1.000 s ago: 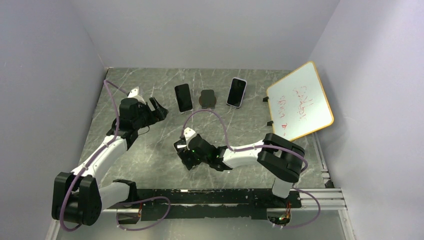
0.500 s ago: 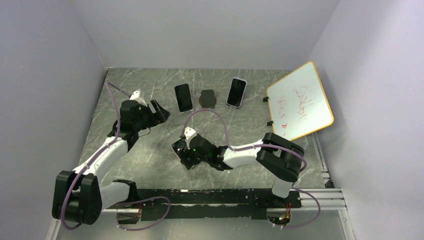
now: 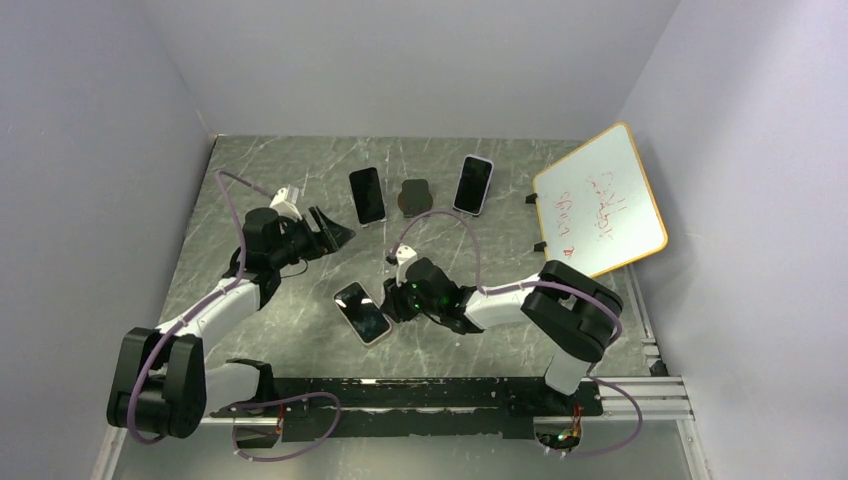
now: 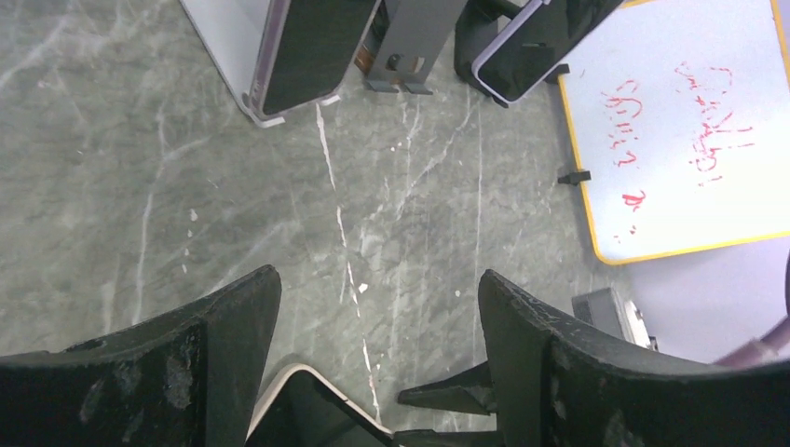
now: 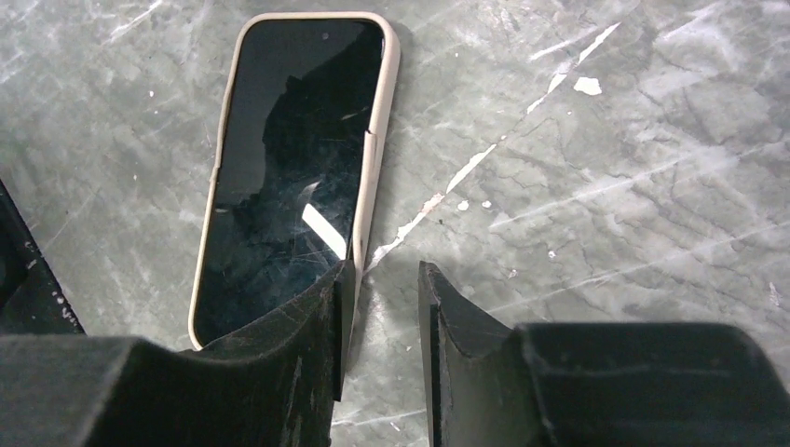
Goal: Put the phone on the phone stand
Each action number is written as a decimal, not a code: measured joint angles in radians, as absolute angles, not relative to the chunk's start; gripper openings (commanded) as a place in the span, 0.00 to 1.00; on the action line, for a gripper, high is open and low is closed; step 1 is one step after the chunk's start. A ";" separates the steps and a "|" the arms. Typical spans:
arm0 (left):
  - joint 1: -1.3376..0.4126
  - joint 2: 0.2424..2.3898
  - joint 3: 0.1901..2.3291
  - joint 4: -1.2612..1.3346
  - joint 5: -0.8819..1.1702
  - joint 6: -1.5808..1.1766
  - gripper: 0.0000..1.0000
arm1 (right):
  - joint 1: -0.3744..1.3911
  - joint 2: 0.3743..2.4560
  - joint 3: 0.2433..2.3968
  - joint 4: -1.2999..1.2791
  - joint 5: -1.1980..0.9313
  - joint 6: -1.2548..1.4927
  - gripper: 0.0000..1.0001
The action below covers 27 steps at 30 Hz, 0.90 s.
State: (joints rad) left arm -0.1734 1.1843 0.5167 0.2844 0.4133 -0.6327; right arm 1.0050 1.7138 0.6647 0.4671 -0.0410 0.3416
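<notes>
Backs right gripper (image 5: 382,279) off the phone (image 5: 293,158), jaws narrowed but empty, seemingly clearing it for the wide-open left gripper (image 4: 377,279).

my left arm reaches toward the far left, and the left tool (image 3: 335,232) points right with its jaws spread wide. my right arm lies low, stretched leftward across the middle; the right tool (image 3: 388,303) aims left, its fingers (image 5: 307,326) only a slim gap apart.
</notes>
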 measured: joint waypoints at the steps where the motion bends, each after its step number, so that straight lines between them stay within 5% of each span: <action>1: -0.173 1.188 0.510 0.297 0.422 -0.639 0.81 | 0.999 1.713 0.660 0.472 -0.049 0.346 0.38; 8: -0.173 1.202 0.490 0.330 0.451 -0.658 0.81 | 0.980 1.687 0.644 0.492 -0.072 0.360 0.99; 27: -0.173 1.157 0.490 0.329 0.449 -0.651 0.82 | 1.098 1.581 0.649 0.381 0.083 0.259 1.00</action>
State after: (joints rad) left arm -0.1730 1.1568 0.4896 0.3294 0.4492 -0.6514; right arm 1.0981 1.5810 0.6487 0.3813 0.0834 0.2588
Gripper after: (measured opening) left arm 0.818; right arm 0.997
